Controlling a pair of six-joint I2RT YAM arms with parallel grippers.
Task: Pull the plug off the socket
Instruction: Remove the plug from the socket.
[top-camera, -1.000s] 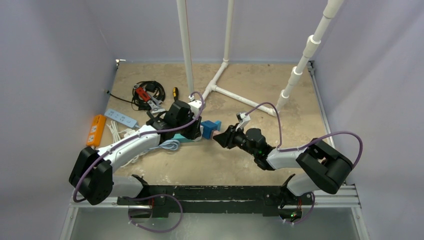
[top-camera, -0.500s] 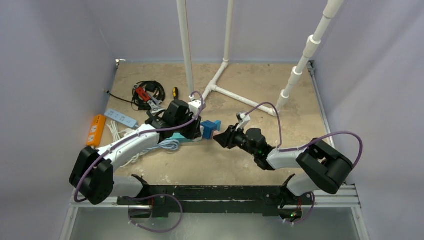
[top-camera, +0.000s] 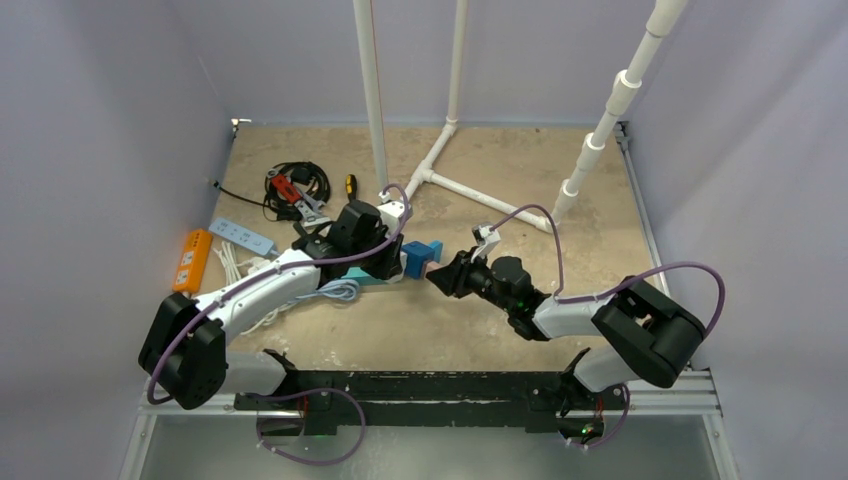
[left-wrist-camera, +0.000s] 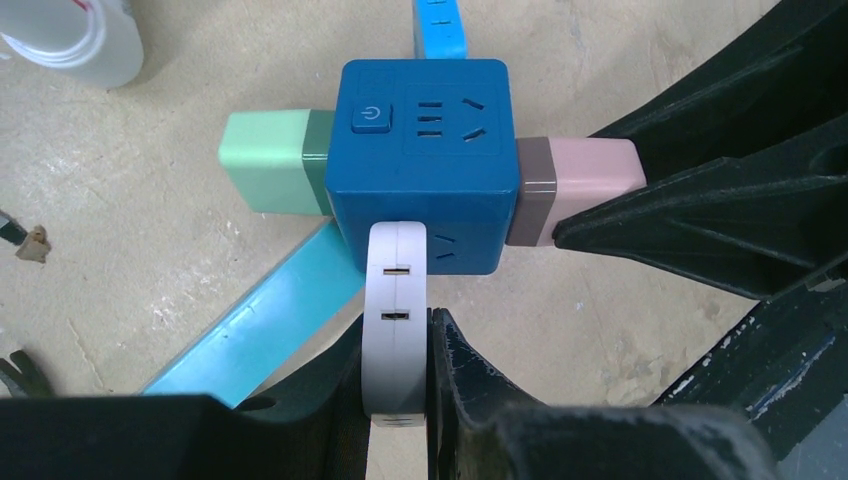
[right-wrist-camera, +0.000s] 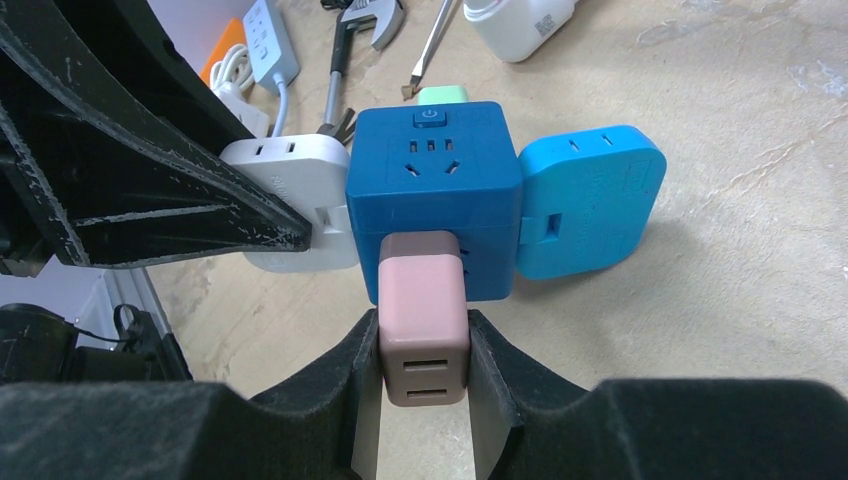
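Note:
A blue cube socket (top-camera: 421, 258) (left-wrist-camera: 425, 160) (right-wrist-camera: 435, 190) is held up over the tan floor mid-table. A white plug (left-wrist-camera: 396, 310) (right-wrist-camera: 290, 200), a pink plug (right-wrist-camera: 424, 325) (left-wrist-camera: 580, 185), a mint-green plug (left-wrist-camera: 265, 160) and a light-blue plug (right-wrist-camera: 590, 200) sit in its sides. My left gripper (left-wrist-camera: 396, 375) (top-camera: 388, 262) is shut on the white plug. My right gripper (right-wrist-camera: 424, 370) (top-camera: 437, 275) is shut on the pink plug, from the opposite side. All plugs look seated against the cube.
An orange power strip (top-camera: 192, 260), a white-blue strip (top-camera: 240, 236), coiled cables and tools (top-camera: 296, 190) lie at the left. White PVC pipes (top-camera: 440, 150) stand behind. A light-blue flat box lies on the table.

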